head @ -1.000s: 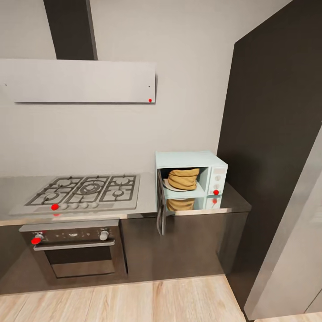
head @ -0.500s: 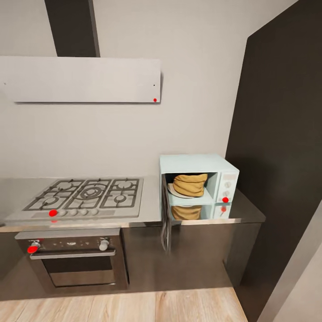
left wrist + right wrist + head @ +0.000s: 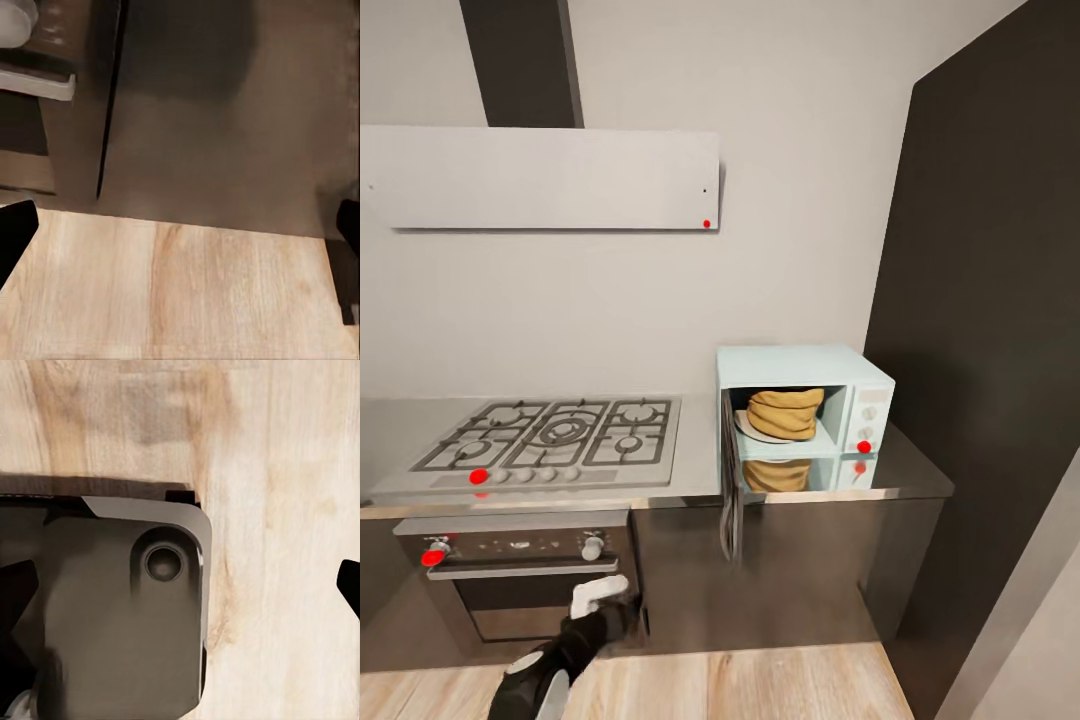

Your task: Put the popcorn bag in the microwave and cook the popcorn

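The pale blue microwave (image 3: 805,372) stands on the grey countertop (image 3: 908,468) right of the hob, its door (image 3: 730,492) swung open toward me. The tan popcorn bag (image 3: 786,412) sits inside on the white plate; the glossy slab below mirrors it. The popcorn itself is hidden. My left gripper (image 3: 600,597) is low in front of the oven, far below and left of the microwave. In the left wrist view the left gripper (image 3: 180,232) is open and empty, facing the dark cabinet front (image 3: 225,112). The right gripper (image 3: 184,585) is open over the floor.
A gas hob (image 3: 555,435) lies on the counter above a steel oven (image 3: 525,570), with a hood (image 3: 540,178) on the wall. A tall dark cabinet (image 3: 990,350) closes the right side. My grey base (image 3: 105,607) sits on the wooden floor (image 3: 760,685).
The head view first shifted closer and to the right, then held still. My left arm has risen into view at the bottom left. The bag and the microwave door have not moved.
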{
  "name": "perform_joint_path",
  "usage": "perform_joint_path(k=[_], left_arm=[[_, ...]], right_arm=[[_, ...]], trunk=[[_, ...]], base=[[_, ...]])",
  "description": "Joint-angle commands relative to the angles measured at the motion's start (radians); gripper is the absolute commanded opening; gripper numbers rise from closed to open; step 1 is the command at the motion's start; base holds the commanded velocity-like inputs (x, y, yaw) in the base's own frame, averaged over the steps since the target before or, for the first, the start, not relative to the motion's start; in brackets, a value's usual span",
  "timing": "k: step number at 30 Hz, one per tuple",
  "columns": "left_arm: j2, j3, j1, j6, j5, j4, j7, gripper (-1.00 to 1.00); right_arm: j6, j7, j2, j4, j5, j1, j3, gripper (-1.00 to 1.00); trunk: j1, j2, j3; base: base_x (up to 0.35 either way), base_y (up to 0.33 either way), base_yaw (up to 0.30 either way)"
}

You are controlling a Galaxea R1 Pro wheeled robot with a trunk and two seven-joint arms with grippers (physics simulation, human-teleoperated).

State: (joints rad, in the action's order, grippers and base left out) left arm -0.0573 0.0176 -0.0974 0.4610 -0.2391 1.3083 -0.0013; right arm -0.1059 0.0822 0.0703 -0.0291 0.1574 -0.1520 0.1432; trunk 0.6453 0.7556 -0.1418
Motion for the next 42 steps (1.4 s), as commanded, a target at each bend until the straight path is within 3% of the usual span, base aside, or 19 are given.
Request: perform_joint_path(k=[1,5,6,7,9,11,15,16,27,31,40,42], left_arm=[[-0.004,0.002,-0.031,0.01,-0.007,0.007,0.0,1.0],[-0.014,0.001,-0.147,0.017,-0.008,0.016,0.0,1.0],[-0.019,0.001,-0.202,0.018,-0.012,0.016,-0.006,1.0],[-0.019,0.0,-0.213,0.018,-0.014,0.016,-0.009,1.0],[-0.022,-0.001,-0.262,0.017,-0.038,0.018,-0.048,1.0],[-0.022,-0.002,-0.276,0.017,-0.051,0.02,-0.112,1.0],[-0.02,-0.004,-0.282,0.017,-0.053,0.015,-0.236,1.0],[-0.021,-0.006,-0.283,0.014,-0.052,0.013,-0.243,1.0],[-0.022,-0.01,-0.283,0.002,-0.048,0.014,-0.256,1.0],[-0.019,-0.01,-0.283,0.004,-0.048,0.019,-0.257,1.0],[-0.022,-0.011,-0.283,0.003,-0.047,0.021,-0.257,1.0],[-0.023,-0.029,-0.283,0.002,-0.047,0.023,-0.259,1.0]], right_arm=[[-0.006,0.002,0.002,-0.003,0.01,-0.001,0.009,1.0],[-0.007,0.002,0.003,-0.003,0.012,-0.001,0.009,1.0],[-0.009,0.002,0.004,-0.003,0.012,-0.001,0.01,1.0],[-0.01,0.001,0.004,-0.003,0.012,-0.001,0.01,1.0],[-0.012,0.001,0.005,-0.003,0.011,-0.001,0.01,1.0],[-0.012,0.001,0.005,-0.003,0.011,-0.001,0.01,1.0],[-0.012,0.001,0.005,-0.003,0.012,-0.001,0.01,1.0],[-0.012,0.001,0.004,-0.003,0.012,-0.001,0.01,1.0],[-0.018,0.001,-0.006,-0.002,0.003,-0.001,0.02,1.0],[-0.035,0.001,-0.005,-0.002,-0.018,-0.001,0.022,1.0],[-0.038,0.001,-0.004,-0.002,-0.022,-0.001,0.021,1.0],[-0.038,0.001,-0.003,-0.002,-0.022,-0.001,0.021,1.0]], trunk=[[0.0,0.001,-0.002],[0.0,0.001,-0.002],[0.0,0.001,-0.002],[0.0,0.001,-0.002],[0.0,0.001,-0.002],[0.0,0.001,-0.002],[0.0,0.001,-0.002],[0.0,0.001,-0.002],[0.0,0.001,-0.002],[0.0,0.001,-0.002],[0.0,0.001,-0.002],[0.0,0.001,-0.002]], base=[[0.0,0.0,0.0],[0.0,0.0,0.0],[0.0,0.0,0.0],[0.0,0.0,0.0],[0.0,0.0,0.0],[0.0,0.0,0.0],[0.0,0.0,0.0],[0.0,0.0,0.0],[0.0,0.0,-0.012],[0.0,0.0,-0.194],[0.0,0.0,-0.239],[0.0,0.0,-0.242]])
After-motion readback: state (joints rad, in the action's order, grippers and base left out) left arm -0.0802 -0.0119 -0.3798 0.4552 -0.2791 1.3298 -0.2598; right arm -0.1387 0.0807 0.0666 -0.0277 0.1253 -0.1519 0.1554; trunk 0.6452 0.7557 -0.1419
